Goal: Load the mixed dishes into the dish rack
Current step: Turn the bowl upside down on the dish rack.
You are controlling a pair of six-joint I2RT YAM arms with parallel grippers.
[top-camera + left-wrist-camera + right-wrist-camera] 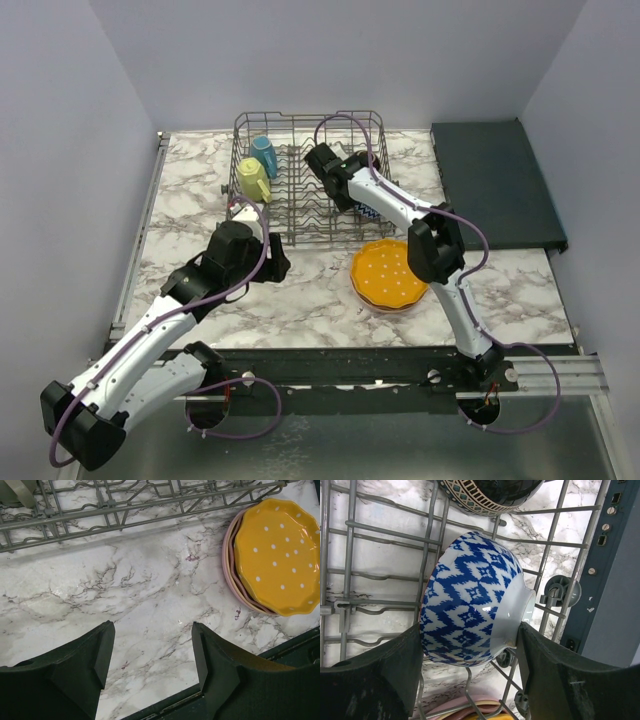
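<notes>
The grey wire dish rack (300,125) stands at the back of the marble table. My right gripper (352,196) reaches into it, shut on a blue-white bowl (470,595). One finger presses the bowl's rim, the other its foot, and the bowl stands on edge among the tines. A dark bowl (490,495) with a patterned band sits just beyond it. A blue mug (264,155) and a yellow-green mug (252,180) sit in the rack's left end. An orange white-dotted plate (280,555) lies on a pink plate (231,565) in front of the rack. My left gripper (150,650) hovers open over bare marble, left of the plates.
A dark flat tray (495,185) lies at the back right, beside the rack. The rack's front wire edge (125,510) runs just beyond my left gripper. Grey walls close in the table on the left, right and back.
</notes>
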